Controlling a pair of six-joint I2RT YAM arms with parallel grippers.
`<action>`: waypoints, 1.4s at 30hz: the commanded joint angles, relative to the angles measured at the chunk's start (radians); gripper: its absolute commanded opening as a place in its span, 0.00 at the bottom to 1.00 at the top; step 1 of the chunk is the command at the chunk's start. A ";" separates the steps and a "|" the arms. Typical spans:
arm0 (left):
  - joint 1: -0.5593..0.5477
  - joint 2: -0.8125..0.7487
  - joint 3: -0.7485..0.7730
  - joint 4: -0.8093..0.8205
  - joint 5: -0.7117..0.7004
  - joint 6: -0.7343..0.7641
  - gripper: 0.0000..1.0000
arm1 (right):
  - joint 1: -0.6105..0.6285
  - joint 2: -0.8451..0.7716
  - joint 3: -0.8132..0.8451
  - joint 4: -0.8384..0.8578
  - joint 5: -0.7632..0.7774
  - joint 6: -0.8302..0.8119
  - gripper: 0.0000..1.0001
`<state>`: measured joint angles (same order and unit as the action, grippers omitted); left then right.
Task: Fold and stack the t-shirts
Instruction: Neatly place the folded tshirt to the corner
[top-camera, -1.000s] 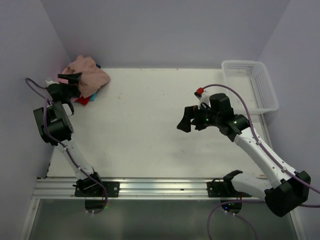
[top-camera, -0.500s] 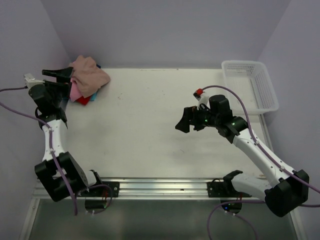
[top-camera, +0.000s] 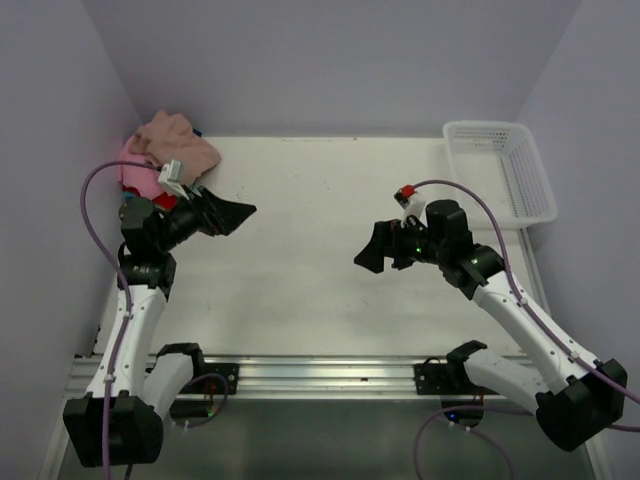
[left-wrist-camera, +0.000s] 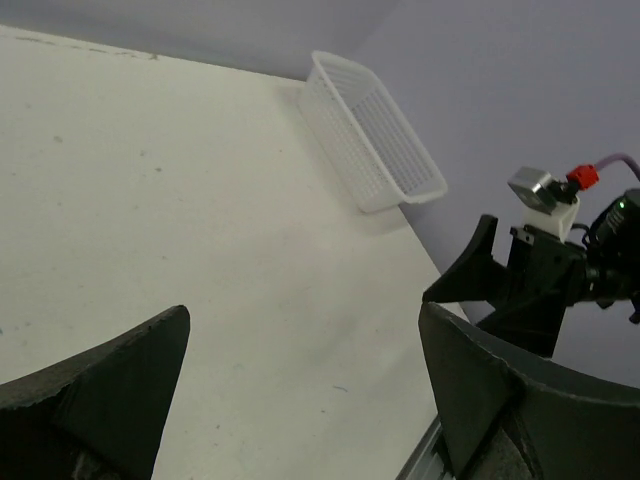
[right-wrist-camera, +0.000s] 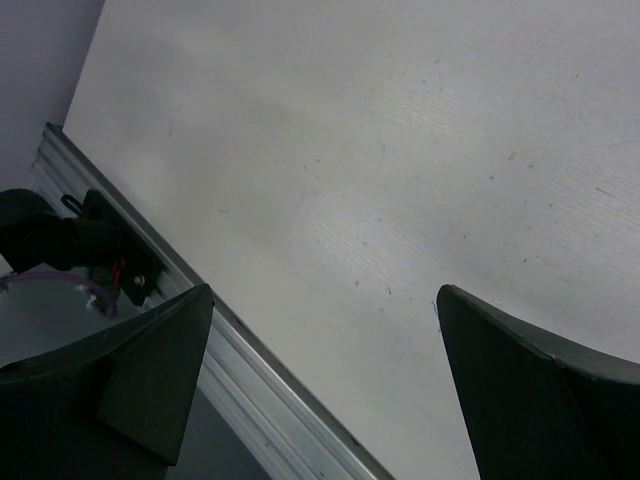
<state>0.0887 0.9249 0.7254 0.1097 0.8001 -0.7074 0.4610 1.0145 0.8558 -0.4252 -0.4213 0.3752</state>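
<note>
pointing away from t-shirts (top-camera: 180, 150), left end effector (top-camera: 240, 220) gapes.

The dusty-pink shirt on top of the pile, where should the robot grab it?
Probably its loose bunched edge facing the table, coming from above on that side: the dusty-pink shirt lies crumpled in the corner, with walls behind and left.

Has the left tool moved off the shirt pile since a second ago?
Yes. The left tool has swung off the t-shirt pile in the far-left corner, rightward toward the middle of the table, open and empty.
</note>
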 joint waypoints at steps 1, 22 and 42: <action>-0.067 -0.072 -0.012 -0.047 0.125 0.137 1.00 | 0.002 -0.045 -0.011 0.029 0.019 0.033 0.99; -0.477 0.060 -0.077 -0.080 0.065 0.319 1.00 | 0.004 -0.068 -0.103 0.074 0.085 0.037 0.99; -0.567 0.199 -0.075 0.134 0.083 0.194 1.00 | 0.004 -0.033 -0.116 0.086 0.092 0.022 0.99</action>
<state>-0.4675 1.1152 0.6117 0.1581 0.8814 -0.4988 0.4629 0.9771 0.7338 -0.3767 -0.3489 0.4133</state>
